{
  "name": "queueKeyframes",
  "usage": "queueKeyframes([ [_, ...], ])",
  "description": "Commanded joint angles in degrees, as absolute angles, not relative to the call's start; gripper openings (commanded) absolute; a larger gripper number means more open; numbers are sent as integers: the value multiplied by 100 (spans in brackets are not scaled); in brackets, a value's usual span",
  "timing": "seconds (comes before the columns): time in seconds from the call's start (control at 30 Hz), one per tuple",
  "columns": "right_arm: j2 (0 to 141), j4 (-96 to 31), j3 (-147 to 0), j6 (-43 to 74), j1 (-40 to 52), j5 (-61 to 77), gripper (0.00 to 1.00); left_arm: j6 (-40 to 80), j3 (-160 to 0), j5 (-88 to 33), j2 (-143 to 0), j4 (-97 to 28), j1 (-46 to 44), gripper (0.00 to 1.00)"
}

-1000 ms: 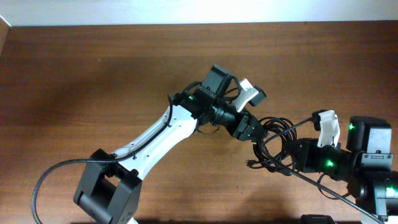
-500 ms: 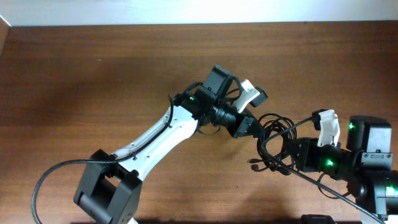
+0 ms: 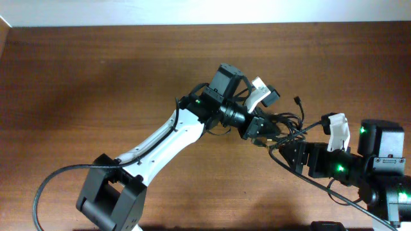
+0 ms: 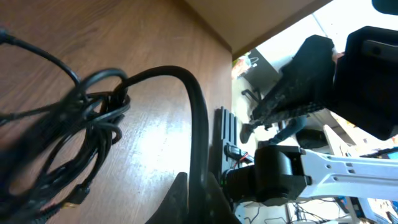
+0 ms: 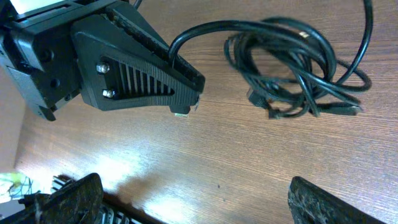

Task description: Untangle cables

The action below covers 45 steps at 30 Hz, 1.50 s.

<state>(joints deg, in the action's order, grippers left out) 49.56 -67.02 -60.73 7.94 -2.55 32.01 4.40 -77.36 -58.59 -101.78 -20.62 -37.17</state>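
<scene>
The cables (image 3: 288,123) are thin black cords in a tangled bundle hanging above the wooden table, right of centre, with one plug end (image 3: 297,99) sticking out toward the far side. My left gripper (image 3: 261,130) is shut on one loop of cable (image 4: 198,118) that arches up out of the bundle (image 4: 74,137). In the right wrist view the left gripper's ribbed finger (image 5: 146,71) pinches that loop, and the bundle (image 5: 292,68) lies beyond it. My right gripper (image 5: 199,208) stands wide open just short of the bundle with nothing between its fingers (image 5: 68,199).
The left arm's white link (image 3: 160,141) crosses the table from the front left. The right arm's body (image 3: 382,160) sits at the front right. The table's far edge (image 3: 192,24) meets a white wall. Thicker black arm wiring (image 3: 48,183) loops at the front left.
My left gripper has shut on a loop of cable. The right gripper has opened and let go. The bundle has shifted toward the far side, and a plug end now sticks out.
</scene>
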Motion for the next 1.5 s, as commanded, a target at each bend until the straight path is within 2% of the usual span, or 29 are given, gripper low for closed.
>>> queueKeyframes([
  [0.0, 4912, -6702, -6104, 777, -266, 3232, 94, 471, -7806, -6154, -10036, -2045, -3708, 0],
  [0.1, 4912, -6702, -6104, 777, -266, 3229, 94, 471, -7804, -6139, -10036, -2043, -3708, 0],
  [0.17, 4912, -6702, -6104, 779, -266, 3232, 94, 473, -7804, -6073, -10036, -2071, -3708, 9],
  [0.2, 4912, -6702, -6101, 777, -266, 3232, 94, 473, -7804, -5999, -10036, -2134, -3708, 19],
  [0.23, 4912, -6702, -6101, 779, -266, 3232, 94, 473, -7804, -5881, -10036, -2200, -3706, 31],
  [0.27, 4912, -6702, -6101, 777, -266, 3229, 94, 473, -7806, -5743, -10036, -2285, -3708, 63],
  [0.3, 4912, -6702, -6104, 779, -266, 3232, 94, 473, -7804, -5610, -10036, -2370, -3706, 99],
  [0.7, 4971, -6753, -6101, 808, -266, 2720, 99, 473, -7804, -3461, -10036, -3586, -3708, 99],
  [0.87, 5236, -6904, -6101, 1581, -266, 1981, 99, 521, -7797, -3116, -10038, -3592, -3752, 99],
  [1.0, 5586, -7063, -6101, 2259, -266, 1575, 99, 1328, -7767, -2060, -10108, -3551, -4027, 99],
  [1.27, 6055, -7142, -6101, 2305, -266, 1422, 99, 2351, -7767, -628, -10632, -3260, -4550, 99],
  [1.47, 6051, -7159, -6101, 2449, -266, 1264, 99, 2547, -7767, -1057, -11533, -2882, -4578, 99],
])
